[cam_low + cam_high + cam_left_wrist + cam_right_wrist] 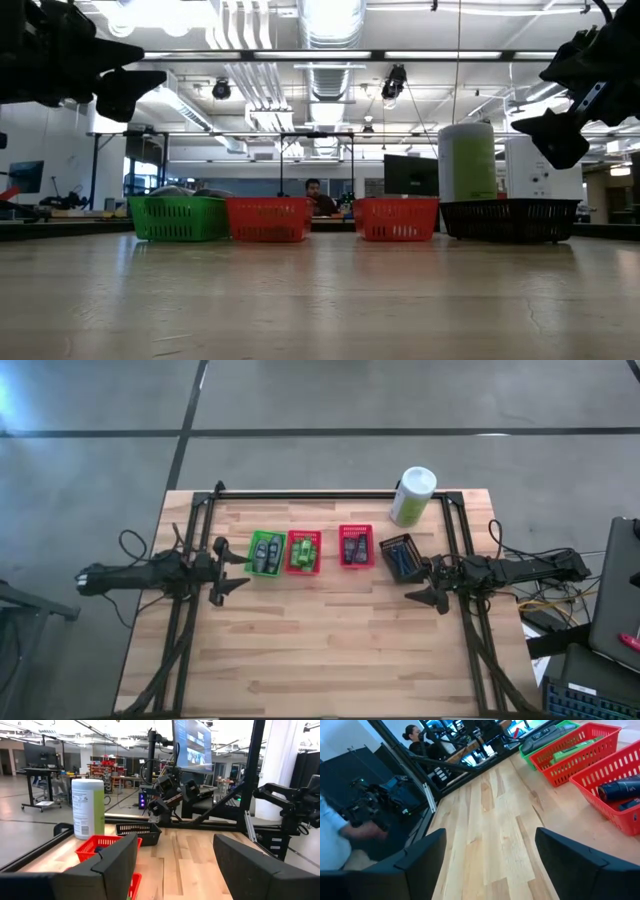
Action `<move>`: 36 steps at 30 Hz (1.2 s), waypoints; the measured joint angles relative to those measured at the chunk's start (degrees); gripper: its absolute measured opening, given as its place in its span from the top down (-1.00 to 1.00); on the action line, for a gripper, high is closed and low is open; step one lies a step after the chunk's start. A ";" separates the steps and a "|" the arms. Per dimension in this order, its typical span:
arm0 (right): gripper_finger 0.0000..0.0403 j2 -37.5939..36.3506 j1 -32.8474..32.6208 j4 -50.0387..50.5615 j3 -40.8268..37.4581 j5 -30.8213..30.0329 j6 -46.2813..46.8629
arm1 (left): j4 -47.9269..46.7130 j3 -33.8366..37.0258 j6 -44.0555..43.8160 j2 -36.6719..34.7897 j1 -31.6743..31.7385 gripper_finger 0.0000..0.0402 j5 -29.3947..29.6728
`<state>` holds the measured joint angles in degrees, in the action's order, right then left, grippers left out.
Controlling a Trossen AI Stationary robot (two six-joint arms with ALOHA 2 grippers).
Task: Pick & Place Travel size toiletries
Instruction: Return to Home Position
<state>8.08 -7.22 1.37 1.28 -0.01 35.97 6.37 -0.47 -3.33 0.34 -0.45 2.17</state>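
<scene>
My left tool [232, 567] hangs above the left side of the wooden surface [330, 650], just beside the green basket [180, 220], with its two fingers spread wide and nothing between them. My right tool [420, 582] hangs on the opposite side, just beside the black basket [508, 220], and its fingers are likewise parted and hold nothing. In the low view both tools sit well above the basket rims. Four small baskets stand in a row across the middle of the surface, and the toiletries lie inside them. The grey bottles [265, 553] lie in the green basket at the left end of the row. The green tubes [304, 550] fill the left red basket [268, 220] next to it. After a small gap comes the right red basket [396, 220], which holds the dark flat tubes [354, 549]. The black basket at the right end holds the dark sticks [400, 556], though I can hardly make them out against the mesh. A white-and-green canister [413, 496] stands upright behind the black basket, near the far edge of the surface. Beyond the surface, a person [315, 195] sits in the room behind the row of baskets.
</scene>
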 joint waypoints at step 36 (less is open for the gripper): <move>-0.20 -8.01 11.52 -1.34 -0.17 3.04 -21.83 | 0.00 -0.09 -0.11 0.20 -0.01 -0.33 0.04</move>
<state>0.06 4.29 0.02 1.10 3.03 14.14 6.37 -0.56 -3.44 0.54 -0.46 2.22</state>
